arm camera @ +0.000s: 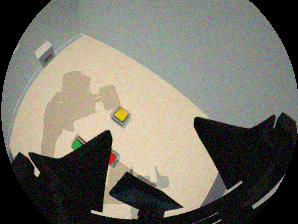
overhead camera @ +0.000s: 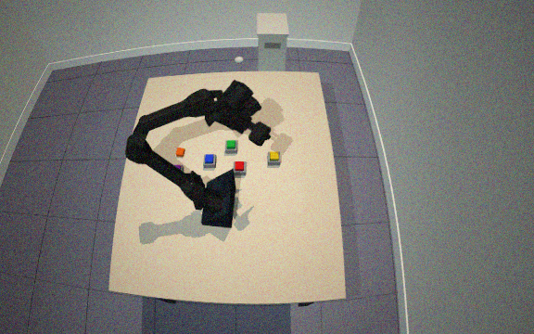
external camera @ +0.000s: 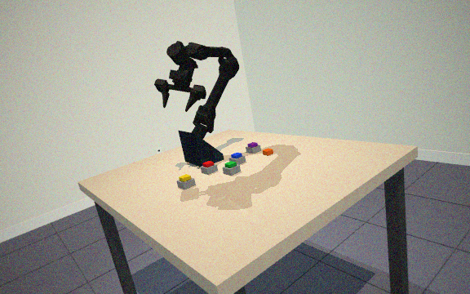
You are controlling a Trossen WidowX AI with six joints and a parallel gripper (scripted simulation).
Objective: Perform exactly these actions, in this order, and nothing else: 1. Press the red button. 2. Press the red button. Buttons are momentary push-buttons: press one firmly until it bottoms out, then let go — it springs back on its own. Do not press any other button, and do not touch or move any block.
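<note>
Red button (overhead camera: 239,166) sits mid-table, right by the arm's base (overhead camera: 218,204), unpressed by the look of it. Gripper (external camera: 179,96) hangs high above the buttons w/ fingers spread, holding nothing, prob. staged for a straight drop. Close neighbours: blue (overhead camera: 209,159), green (overhead camera: 231,145); yellow (overhead camera: 273,156) further out; purple (external camera: 252,145) and an orange block (overhead camera: 180,151) on the far side. Base crowds the approach.

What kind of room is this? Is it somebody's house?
Probably not a house. It looks like a bare robot test room: one black robot arm mounted on a plain table, a few colored push-buttons such as the red button, blank walls and a tiled floor.
</note>
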